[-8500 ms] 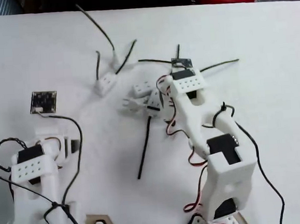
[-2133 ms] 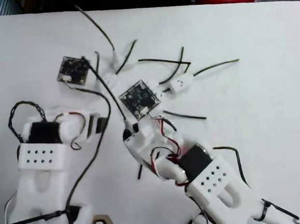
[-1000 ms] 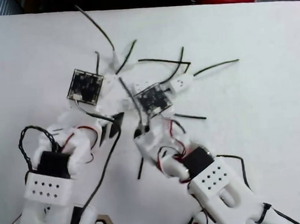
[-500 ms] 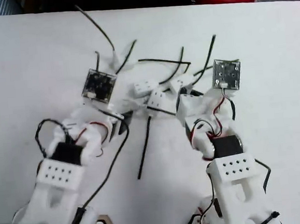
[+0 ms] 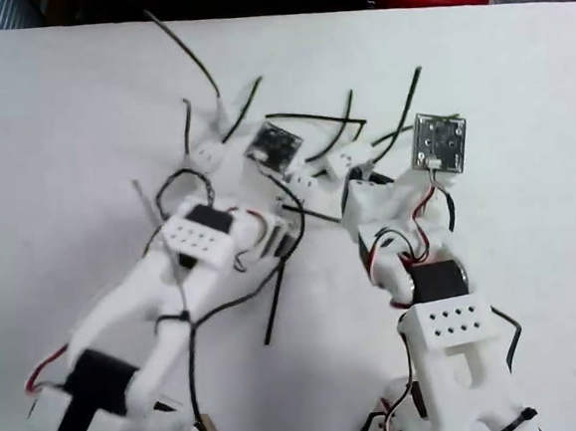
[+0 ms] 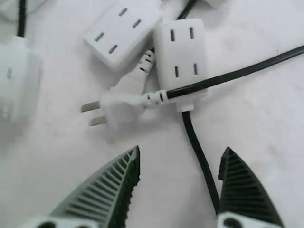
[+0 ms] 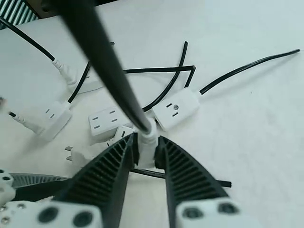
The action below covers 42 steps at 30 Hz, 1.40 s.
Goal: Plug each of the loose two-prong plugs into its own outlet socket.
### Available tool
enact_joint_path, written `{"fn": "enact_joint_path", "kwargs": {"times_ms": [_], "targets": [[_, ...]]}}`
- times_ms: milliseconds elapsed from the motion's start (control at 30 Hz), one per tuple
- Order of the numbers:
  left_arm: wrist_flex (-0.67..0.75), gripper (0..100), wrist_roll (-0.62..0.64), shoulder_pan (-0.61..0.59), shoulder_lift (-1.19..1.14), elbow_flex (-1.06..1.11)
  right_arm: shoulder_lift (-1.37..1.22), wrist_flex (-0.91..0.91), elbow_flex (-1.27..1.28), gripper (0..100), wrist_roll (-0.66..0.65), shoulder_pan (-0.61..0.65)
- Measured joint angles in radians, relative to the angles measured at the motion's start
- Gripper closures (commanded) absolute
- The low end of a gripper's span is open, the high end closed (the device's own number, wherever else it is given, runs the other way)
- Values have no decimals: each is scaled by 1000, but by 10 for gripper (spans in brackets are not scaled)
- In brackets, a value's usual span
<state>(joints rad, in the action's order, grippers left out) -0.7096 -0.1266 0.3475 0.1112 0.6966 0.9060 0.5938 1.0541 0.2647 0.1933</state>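
Observation:
Several white outlet sockets and black cords lie clustered mid-table. My right gripper (image 7: 147,141) (image 5: 362,185) is shut on a white plug (image 7: 148,130), its black cord (image 5: 402,115) rising away from the fingers. Beyond it lie a single socket (image 7: 175,108) (image 5: 349,158) and a double socket (image 7: 107,121). My left gripper (image 6: 180,156) (image 5: 282,236) is open just above the table. A loose two-prong plug (image 6: 118,100) lies ahead of it, prongs bare. That plug's cord crosses a double socket (image 6: 180,52); another socket (image 6: 122,29) lies beside it.
A further socket (image 5: 204,159) with cords sits at the cluster's left. A short black cord (image 5: 277,301) lies loose between the arms. The table's far edge borders a dark gap. Bare white table spreads to the left and right of the cluster.
My left arm has swung right and forward, bringing its open gripper over the loose plug by the sockets. The right arm has barely moved and still holds its plug.

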Motion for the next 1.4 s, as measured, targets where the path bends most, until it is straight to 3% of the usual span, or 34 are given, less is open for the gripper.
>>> {"fn": "enact_joint_path", "kwargs": {"times_ms": [133, 433, 633, 900, 1033, 1233, 1400], "targets": [[0, 741, 0, 18, -157, -109, -2, -6, 14, 981, 2, 2], [-86, 979, 0, 23, -400, -358, -2, -55, 41, 981, 2, 2], [-252, 977, 0, 29, -503, -508, 0, -55, 41, 981, 2, 2], [-516, 977, -181, 25, -523, -594, 0, -55, 41, 981, 2, 2], [-575, 972, -218, 5, -523, -595, 0, -55, 41, 981, 2, 2], [-612, 843, -233, -58, -502, -595, 0, -55, 41, 981, 2, 2], [-674, 810, -232, -72, -405, -595, 0, -55, 41, 981, 2, 2]]}}
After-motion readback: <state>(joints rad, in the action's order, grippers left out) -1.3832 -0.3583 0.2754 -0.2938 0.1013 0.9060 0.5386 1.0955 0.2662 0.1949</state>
